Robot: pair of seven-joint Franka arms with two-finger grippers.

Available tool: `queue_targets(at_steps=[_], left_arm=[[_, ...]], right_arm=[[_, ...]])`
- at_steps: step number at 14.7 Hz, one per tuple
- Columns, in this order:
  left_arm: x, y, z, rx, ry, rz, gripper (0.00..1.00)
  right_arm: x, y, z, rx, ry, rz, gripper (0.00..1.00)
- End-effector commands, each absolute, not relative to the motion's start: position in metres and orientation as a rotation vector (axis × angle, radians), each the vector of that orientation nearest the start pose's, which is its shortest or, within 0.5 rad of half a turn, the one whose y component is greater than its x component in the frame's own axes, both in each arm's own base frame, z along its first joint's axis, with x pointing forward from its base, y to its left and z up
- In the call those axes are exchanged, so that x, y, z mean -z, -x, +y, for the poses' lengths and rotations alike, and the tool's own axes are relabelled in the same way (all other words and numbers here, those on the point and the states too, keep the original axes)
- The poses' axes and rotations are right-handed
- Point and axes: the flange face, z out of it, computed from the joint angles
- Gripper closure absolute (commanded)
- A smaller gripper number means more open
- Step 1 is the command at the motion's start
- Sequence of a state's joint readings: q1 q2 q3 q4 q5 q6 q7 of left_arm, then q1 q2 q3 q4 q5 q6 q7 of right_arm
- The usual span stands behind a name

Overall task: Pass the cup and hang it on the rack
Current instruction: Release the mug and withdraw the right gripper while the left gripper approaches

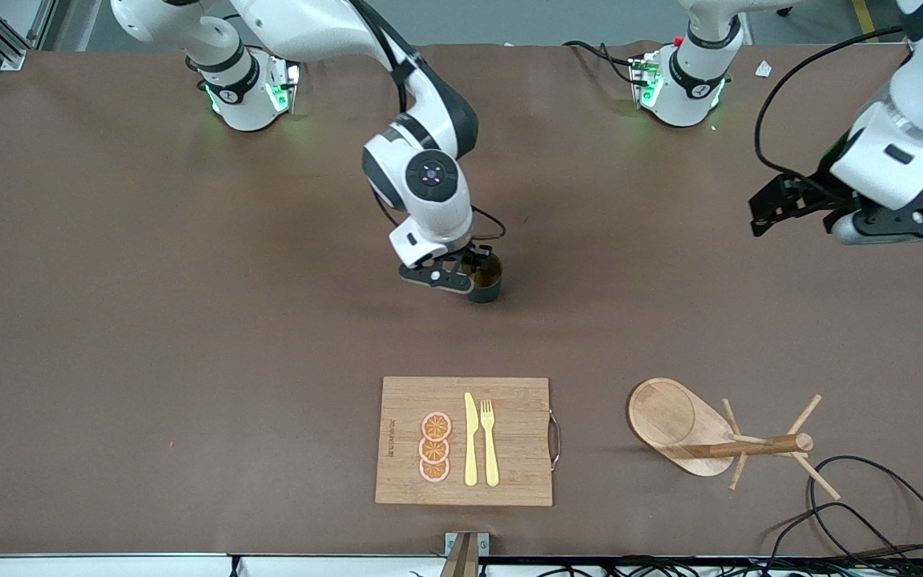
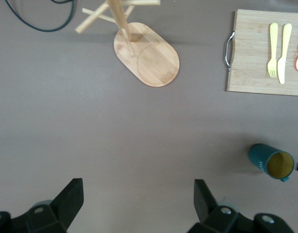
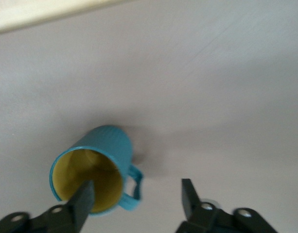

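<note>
The dark teal cup (image 1: pixel 489 282) stands upright mid-table, farther from the front camera than the cutting board; its inside is yellow-tan (image 3: pixel 85 174) and its handle (image 3: pixel 134 187) sticks out sideways. My right gripper (image 1: pixel 469 276) is low over it and open (image 3: pixel 137 190): one finger (image 3: pixel 83 199) is above the cup's mouth, the other stands off past the handle, not pressing. The wooden rack (image 1: pixel 674 421) stands near the front edge toward the left arm's end, also seen as the rack (image 2: pixel 149 58) in the left wrist view. My left gripper (image 1: pixel 778 210) hangs open (image 2: pixel 139 196) over bare table, holding nothing, with the cup (image 2: pixel 265 156) off to one side.
A wooden cutting board (image 1: pixel 517 465) with orange slices, a yellow knife and a fork lies near the front edge. Black cables (image 1: pixel 870 513) loop on the table beside the rack. The brown tabletop (image 1: pixel 149 320) stretches around the cup.
</note>
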State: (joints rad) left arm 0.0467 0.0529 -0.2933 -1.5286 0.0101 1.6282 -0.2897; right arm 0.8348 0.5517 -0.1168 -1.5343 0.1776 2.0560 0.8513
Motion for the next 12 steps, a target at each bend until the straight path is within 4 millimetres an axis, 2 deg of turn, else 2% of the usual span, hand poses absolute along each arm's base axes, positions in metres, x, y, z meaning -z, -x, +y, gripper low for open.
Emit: queue_targets(at_steps=[1,6,9,12], left_arm=[[-0.627,-0.556,-0.159,0.096,3.155,-0.129,0.0],[-0.616,-0.54,-0.217,0.062,3.148,-0.223,0.0],[-0.611,-0.523,-0.262,0.045,3.146,-0.279,0.0],[-0.599,-0.505,-0.308,0.05,3.108,-0.338,0.0]], right_arm=[[-0.399,-0.54,0.391,-0.203,3.066,0.139,0.0],[-0.454,-0.586,0.24,-0.298,3.033,-0.161,0.0],[-0.478,-0.605,0.131,-0.3,3.052,-0.158,0.0],[-0.494,-0.609,0.046,-0.294,3.082,-0.177,0.0]])
